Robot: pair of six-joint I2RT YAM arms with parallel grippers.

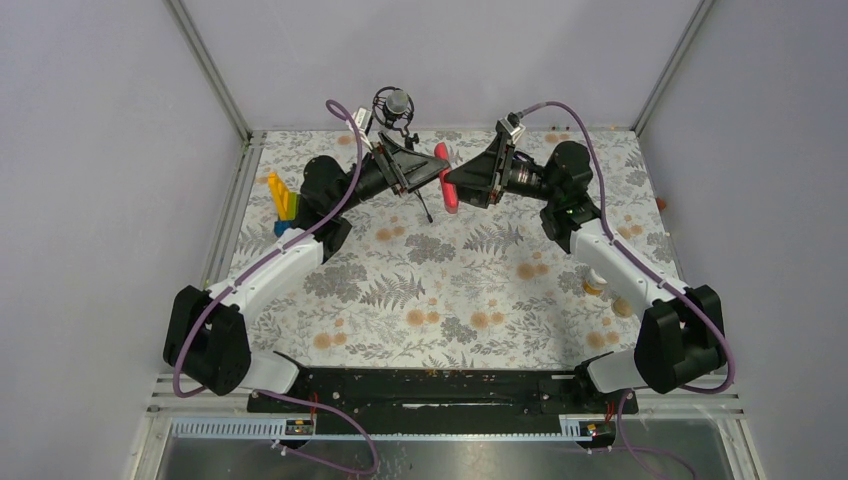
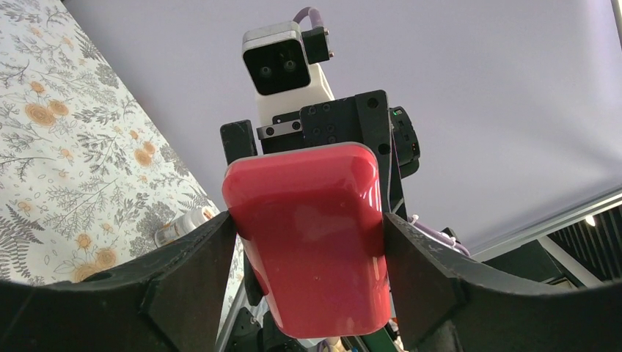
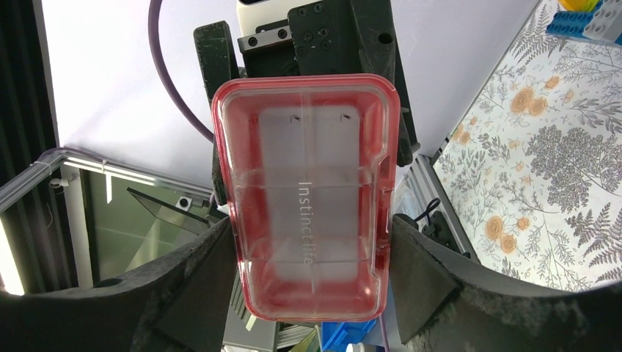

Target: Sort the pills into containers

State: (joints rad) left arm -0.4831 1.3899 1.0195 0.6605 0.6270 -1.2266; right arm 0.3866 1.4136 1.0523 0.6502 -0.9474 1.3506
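The pink compartment box (image 1: pixel 446 180) is held upright in the air above the back middle of the cloth, between both grippers. My left gripper (image 1: pixel 428 168) is shut on it; its view shows the box's solid back (image 2: pixel 308 242) between the fingers. My right gripper (image 1: pixel 463 186) is also shut on it and faces the clear lid (image 3: pixel 306 198), which shows compartments with no pills inside. The white-capped orange-labelled bottle (image 1: pixel 596 281) is on the cloth at the right and also shows in the left wrist view (image 2: pixel 183 226). A few tiny orange bits (image 1: pixel 661 202) lie at the right edge.
A blue, yellow and grey toy-brick block (image 1: pixel 283 206) stands at the left edge and shows in the right wrist view (image 3: pixel 590 16). A black stand with a round head (image 1: pixel 394 104) is at the back wall. The floral cloth (image 1: pixel 440 290) covers the table.
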